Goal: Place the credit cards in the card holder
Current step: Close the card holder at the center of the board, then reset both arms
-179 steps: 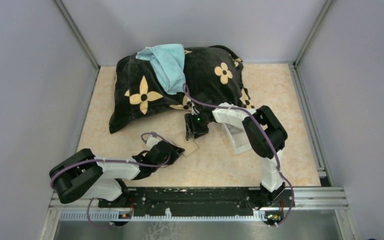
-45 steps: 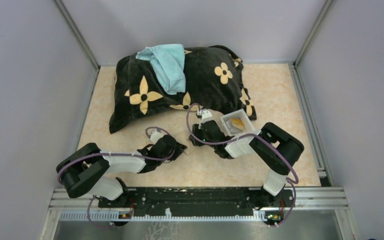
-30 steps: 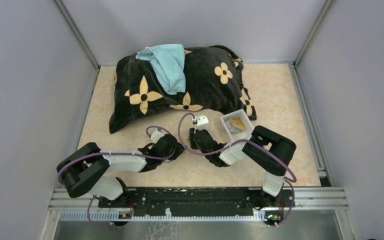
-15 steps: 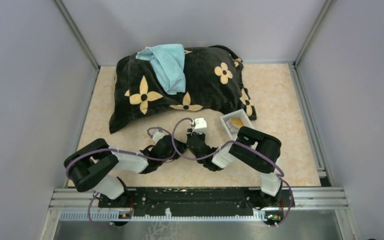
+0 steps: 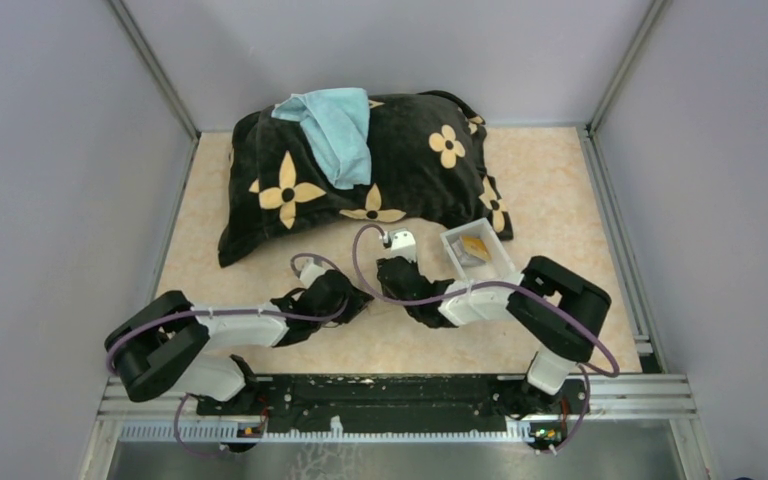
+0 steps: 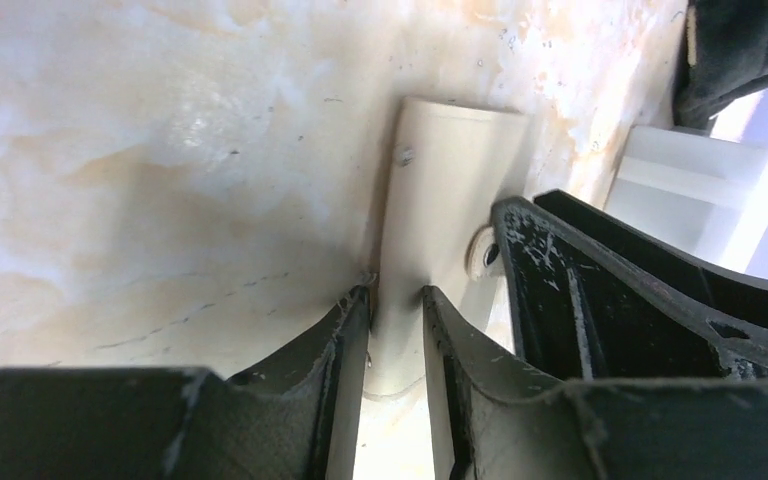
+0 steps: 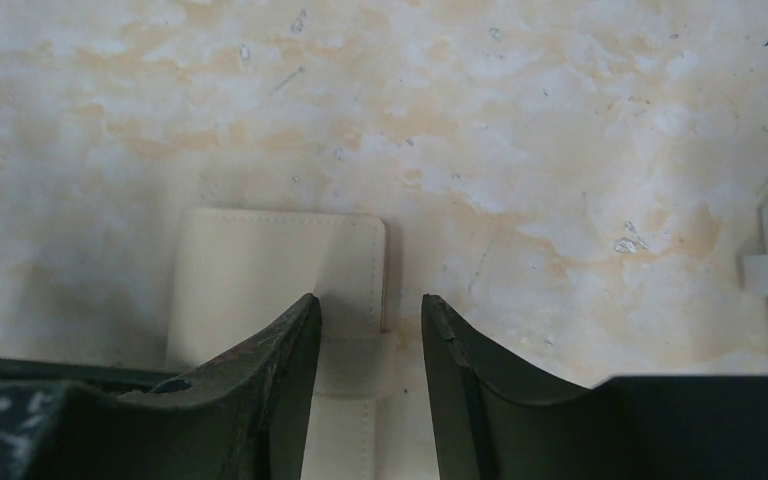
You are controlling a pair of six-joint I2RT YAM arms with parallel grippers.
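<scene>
Left gripper (image 6: 395,300): jaws parted at one edge of the card holder (image 6: 450,170), near centre.
Right gripper (image 7: 368,305): released – jaws parted over the snap tab (image 7: 360,355).
Gold credit card (image 5: 475,247): in the white tray (image 5: 498,247), farther right.
Risk: holder slips or folds shut – neither gripper pinches it.

Table (image 5: 560,200): flat top, marbled peach and cream, scuffed and flecked in the wrist views. Metal rails run along its edges.

Far half: large black pillow (image 5: 420,170) with yellow flower print, lying across the table from left of centre to right of centre.

Right of centre: small white open tray (image 5: 505,257), just in front of the pillow's right end; can't tell if they touch.

Centre, near side: cream card holder (image 7: 280,260), stitched edge, snap tab, lying on the bare top, apart from the tray.
</scene>
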